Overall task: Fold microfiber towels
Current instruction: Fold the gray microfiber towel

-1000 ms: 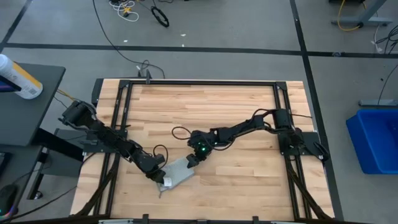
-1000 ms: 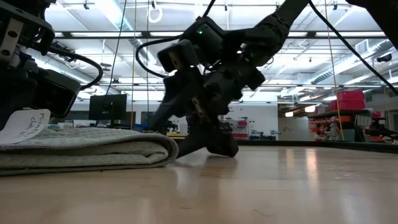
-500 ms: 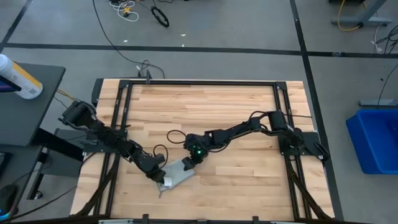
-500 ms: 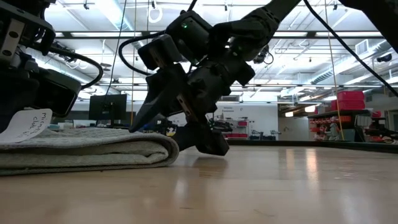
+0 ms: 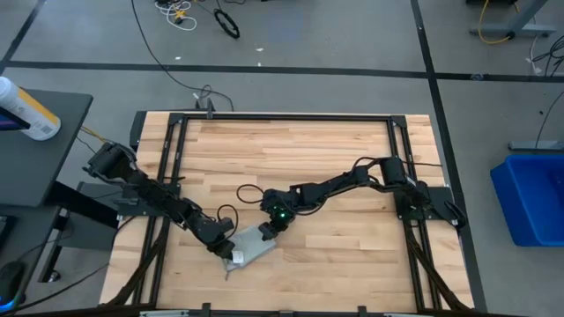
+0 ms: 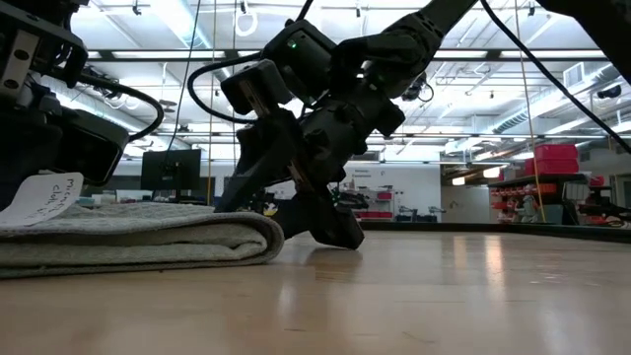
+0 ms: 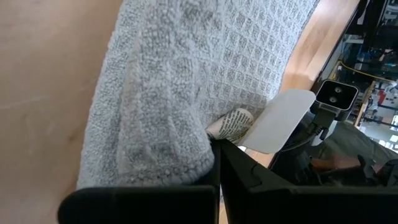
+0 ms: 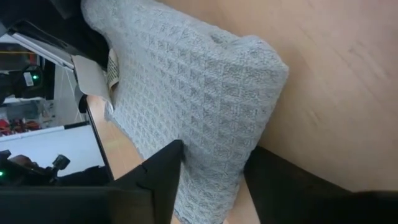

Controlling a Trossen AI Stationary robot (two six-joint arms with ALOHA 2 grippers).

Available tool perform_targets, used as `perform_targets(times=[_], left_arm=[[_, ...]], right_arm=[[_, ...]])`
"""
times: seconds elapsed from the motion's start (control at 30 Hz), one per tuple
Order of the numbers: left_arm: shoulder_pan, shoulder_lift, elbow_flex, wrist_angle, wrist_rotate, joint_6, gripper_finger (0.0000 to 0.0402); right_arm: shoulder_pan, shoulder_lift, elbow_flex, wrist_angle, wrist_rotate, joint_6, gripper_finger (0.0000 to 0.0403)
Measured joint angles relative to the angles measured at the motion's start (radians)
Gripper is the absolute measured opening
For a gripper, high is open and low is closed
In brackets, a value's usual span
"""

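The grey-blue microfiber towel (image 5: 254,247) lies folded into a small thick pad on the wooden table (image 5: 335,158), near its front edge. A white tag (image 7: 280,121) sticks out at its left end. My left gripper (image 5: 227,249) is shut on that end. My right gripper (image 5: 267,231) slants down at the towel's right, far end. Its fingers stand open astride the folded end (image 8: 249,74): one finger (image 6: 245,173) is over the towel's top, and the other (image 6: 330,229) is on the table beside the fold. My left gripper pinches the towel's edge (image 7: 189,165) between its two fingers, at the corner beside the tag. It comes slanting down from the table's left. How many layers it holds I cannot tell. The towel lies flat on the table. My right gripper has the folded end between its fingers; whether they touch it I cannot tell.
A black side table with a white bottle (image 5: 26,110) stands off the table's left edge. A blue bin (image 5: 533,198) stands on the floor to the right. Black frame rails (image 5: 282,117) run along the table's edges. Bare wood lies to the far side and right of the towel.
My right gripper has edged a little toward the towel, and its fingers have drawn closer together about the folded end. The towel lies as it did, and my left gripper has kept still.
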Motion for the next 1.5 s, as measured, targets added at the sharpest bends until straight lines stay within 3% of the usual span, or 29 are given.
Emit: perform_targets(times=[0.1,0.27,0.63,0.97,1.17,1.27,1.5], left_arm=[[0.0,0.0,0.0,0.0,0.0,-0.002,0.0],[0.0,0.0,0.0,0.0,0.0,-0.003,0.0],[0.0,0.0,0.0,0.0,0.0,-0.004,0.0],[0.0,0.0,0.0,-0.002,0.0,-0.005,0.0],[0.0,0.0,0.0,-0.003,0.0,-0.004,0.0],[0.0,0.0,0.0,-0.003,-0.001,-0.003,0.0],[0.0,0.0,0.0,-0.005,-0.004,-0.002,0.0]], right_arm=[[0.0,0.0,0.0,-0.005,0.01,0.001,0.0132],[0.005,0.0,0.0,-0.008,0.027,-0.01,0.002],[0.018,0.001,0.01,-0.056,0.043,-0.008,0.0011],[0.029,0.008,0.212,-0.165,0.037,-0.133,0.0011],[0.028,0.006,0.219,-0.159,0.005,-0.164,0.0011],[0.033,0.006,0.186,-0.106,-0.046,-0.171,0.0011],[0.057,0.005,0.093,0.23,-0.104,-0.061,0.001]])
